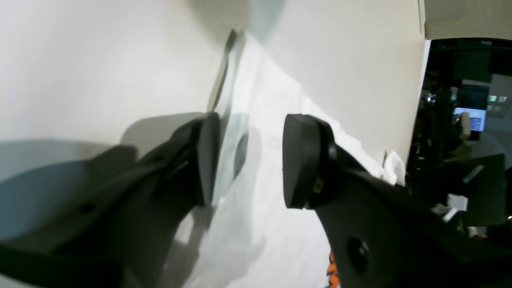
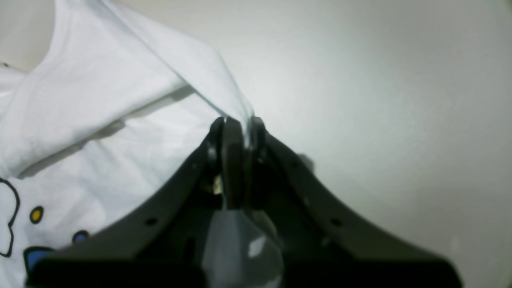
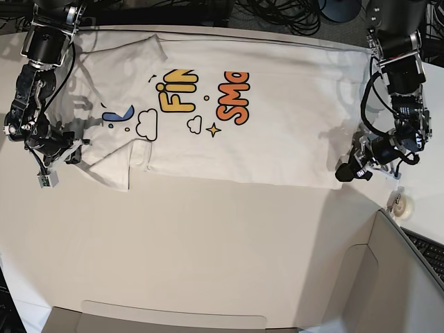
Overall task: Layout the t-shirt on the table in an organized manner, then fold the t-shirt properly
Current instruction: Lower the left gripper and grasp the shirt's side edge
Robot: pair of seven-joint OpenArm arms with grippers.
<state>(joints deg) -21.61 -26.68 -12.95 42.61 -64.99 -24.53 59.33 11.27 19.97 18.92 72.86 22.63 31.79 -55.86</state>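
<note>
The t-shirt (image 3: 277, 139) lies print side up across the far half of the table (image 3: 208, 243), with its yellow and orange letters showing. Its left end is rumpled and doubled over. My right gripper (image 3: 75, 154) is at that left end, shut on a pinched ridge of white t-shirt (image 2: 100, 100) cloth, as the right wrist view shows at the right gripper (image 2: 240, 124). My left gripper (image 3: 341, 172) sits at the shirt's right edge. In the left wrist view the left gripper (image 1: 252, 160) is open, with a strip of t-shirt (image 1: 260, 120) under the gap on the table (image 1: 100, 60).
A small round white object (image 3: 400, 205) lies near the table's right edge, close to my left arm. Grey-beige panels (image 3: 388, 277) stand at the near right and along the front (image 3: 173, 316). A keyboard (image 3: 427, 251) is at the far right, and cables (image 3: 277, 14) run behind the table.
</note>
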